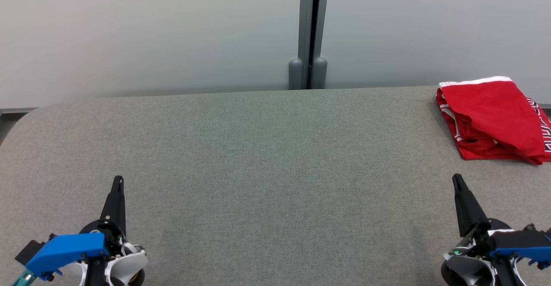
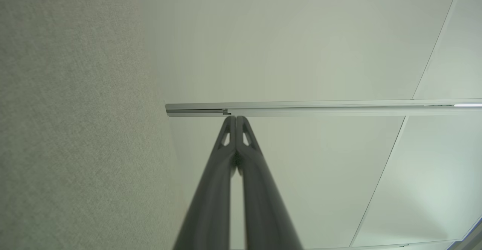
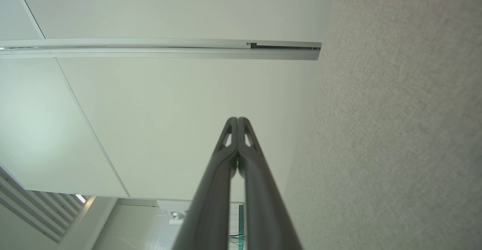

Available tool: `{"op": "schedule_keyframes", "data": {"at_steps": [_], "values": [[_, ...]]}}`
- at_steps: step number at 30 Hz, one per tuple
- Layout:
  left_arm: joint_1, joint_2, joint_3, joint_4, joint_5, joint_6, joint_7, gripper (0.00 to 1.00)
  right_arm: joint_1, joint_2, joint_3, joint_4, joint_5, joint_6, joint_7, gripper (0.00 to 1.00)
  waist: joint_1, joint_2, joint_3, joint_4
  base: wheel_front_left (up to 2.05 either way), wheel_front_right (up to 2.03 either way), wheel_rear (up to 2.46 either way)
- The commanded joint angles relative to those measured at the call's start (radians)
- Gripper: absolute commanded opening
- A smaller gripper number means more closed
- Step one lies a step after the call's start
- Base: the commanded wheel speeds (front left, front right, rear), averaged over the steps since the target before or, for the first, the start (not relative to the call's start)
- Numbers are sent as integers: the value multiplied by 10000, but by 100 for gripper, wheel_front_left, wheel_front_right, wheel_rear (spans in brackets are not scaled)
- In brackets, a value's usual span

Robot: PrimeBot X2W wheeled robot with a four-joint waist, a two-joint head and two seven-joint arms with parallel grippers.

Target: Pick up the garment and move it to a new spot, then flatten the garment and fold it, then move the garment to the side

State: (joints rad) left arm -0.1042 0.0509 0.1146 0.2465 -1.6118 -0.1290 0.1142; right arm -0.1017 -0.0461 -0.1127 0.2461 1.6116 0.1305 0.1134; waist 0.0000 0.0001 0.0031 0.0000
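Red garment (image 1: 495, 118) is seen at the far right of the grey fabric-covered table (image 1: 258, 169), close to the back edge. It is bunched into a loose, folded heap, edged with white trim along the top, and its right side is cut off by the frame of the head view. White lettering is noted on a band at that side; it cannot be read.

Left gripper (image 1: 117, 179) is placed at the near left of the table, fingers pointed toward the pale wall (image 1: 150, 32). In the left wrist view the left gripper (image 2: 236, 119) is clenched, both dark fingers pressed together at the tips. The garment is well apart from it, across the whole width of the table.

Right gripper (image 1: 456, 178) is placed at the near right. In the right wrist view the right gripper (image 3: 237, 119) is likewise clenched, tip to tip. The garment lies ahead of it and slightly to its right, near but not touched; a strip of bare table is seen between them.

A grey post (image 1: 308, 32) is noted behind the table's middle.
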Motion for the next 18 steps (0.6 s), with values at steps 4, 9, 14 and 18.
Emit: {"op": "schedule_keyframes", "data": {"at_steps": [4, 9, 14, 18], "values": [[-91, -23, 21, -40, -21, -38, 37, 0, -132, -76, -29, -26, 27, 4, 35, 0, 0, -1, 0, 0, 0, 0, 0], [-91, -23, 21, -40, -21, -38, 36, 0, -131, -76, -28, -26, 27, 4, 34, 0, 0, -1, 0, 0, 0, 0, 0], [-91, -23, 21, -40, -21, -38, 36, 0, -128, -75, -28, -26, 27, 4, 34, 0, 0, -1, 0, 0, 0, 0, 0], [-91, -23, 20, -41, -21, -38, 36, 0, -125, -75, -28, -26, 27, 4, 34, 0, 0, -1, 0, 0, 0, 0, 0]]}}
